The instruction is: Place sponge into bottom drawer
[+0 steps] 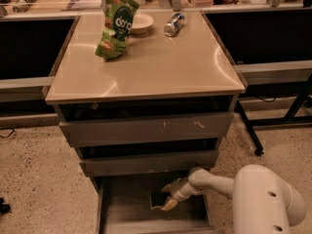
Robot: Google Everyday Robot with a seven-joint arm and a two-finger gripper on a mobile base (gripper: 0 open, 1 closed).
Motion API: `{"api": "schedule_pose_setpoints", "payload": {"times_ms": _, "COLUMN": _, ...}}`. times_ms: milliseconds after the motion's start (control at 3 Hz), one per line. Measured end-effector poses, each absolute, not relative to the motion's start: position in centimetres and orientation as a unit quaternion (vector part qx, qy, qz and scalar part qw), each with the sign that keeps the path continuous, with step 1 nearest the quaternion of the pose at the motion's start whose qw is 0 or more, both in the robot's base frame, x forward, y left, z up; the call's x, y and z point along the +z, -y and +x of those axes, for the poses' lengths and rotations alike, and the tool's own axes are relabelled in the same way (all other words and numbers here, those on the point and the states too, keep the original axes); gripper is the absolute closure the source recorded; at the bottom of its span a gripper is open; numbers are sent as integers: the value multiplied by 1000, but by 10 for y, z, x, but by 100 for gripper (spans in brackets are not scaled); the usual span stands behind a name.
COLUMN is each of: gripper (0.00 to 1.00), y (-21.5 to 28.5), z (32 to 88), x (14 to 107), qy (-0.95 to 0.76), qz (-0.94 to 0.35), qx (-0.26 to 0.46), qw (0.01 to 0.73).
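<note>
Fingers (173,185) of the gripper (165,198) are clamping the sponge (157,199), holding it inside the open bottom drawer (126,206), right of centre. Farther back, a green snack bag (116,27), bowl (140,22) and can (173,24) are resting on the tabletop (161,67).

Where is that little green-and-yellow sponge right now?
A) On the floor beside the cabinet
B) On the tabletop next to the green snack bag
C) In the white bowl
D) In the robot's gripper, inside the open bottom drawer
D: the gripper is closed on the sponge, low inside the pulled-out bottom drawer. Whether the sponge touches the drawer floor cannot be told.
</note>
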State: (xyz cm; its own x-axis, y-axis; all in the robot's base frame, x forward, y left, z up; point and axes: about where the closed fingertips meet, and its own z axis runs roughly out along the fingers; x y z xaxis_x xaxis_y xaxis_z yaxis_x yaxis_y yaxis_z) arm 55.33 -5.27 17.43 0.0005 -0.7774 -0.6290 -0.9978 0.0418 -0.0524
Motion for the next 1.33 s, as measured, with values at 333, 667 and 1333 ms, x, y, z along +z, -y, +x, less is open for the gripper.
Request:
{"api": "schedule_pose_setpoints", "payload": {"times_ms": 333, "gripper": 100, "y": 50, "z": 557, "x": 170, "qy": -674, "qz": -659, "qx": 212, "qw": 259}}
{"api": "schedule_pose_setpoints", "payload": {"times_ms": 667, "gripper": 100, "y": 48, "z": 554, "x": 167, "qy": -672, "qz": -664, "qx": 207, "qw": 255}}
{"api": "schedule_pose_setpoints", "payload": {"times_ms": 1333, "gripper": 100, "y": 66, "z": 561, "x": 134, "qy": -692, "qz": -636, "qx": 182, "qw": 287}}
